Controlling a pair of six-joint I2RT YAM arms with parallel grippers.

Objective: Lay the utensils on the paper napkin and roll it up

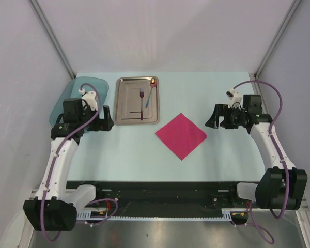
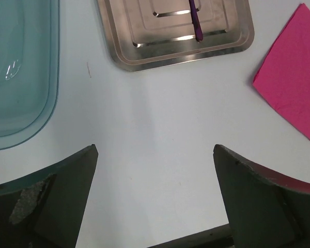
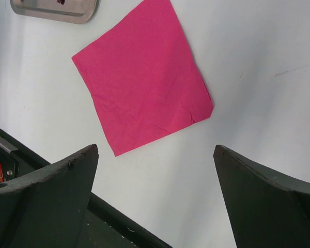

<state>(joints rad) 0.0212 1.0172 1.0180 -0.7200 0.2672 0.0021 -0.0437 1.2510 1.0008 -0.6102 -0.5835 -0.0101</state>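
Magenta paper lies as a diamond at centre right of the top view: the paper napkin (image 1: 181,136) sits flat on the table (image 1: 119,155) with nothing on it. Both utensils lie in the steel tray (image 1: 125,106) at upper centre. The purple fork (image 1: 141,103) runs lengthwise down the tray, and the spoon (image 1: 152,92) is just to its right, red bowl toward the far rim and handle slanting in toward the fork. The left gripper (image 1: 106,120) hovers just left of the tray's near corner, jaws spread wide and empty. The right gripper (image 1: 213,117) hangs right of the napkin, equally spread and empty. The first pickup seems to be the step in hand, and the left arm is the nearer one. It would do best to come straight down over the fork's near end, where the spoon's handle no longer crowds it, and straddle the handle crosswise before closing. The tray's raised rim and ribbed floor rule out a low sideways approach, and a slim piece may slip. The teal dish (image 2: 18,77) at upper left is out of the way.
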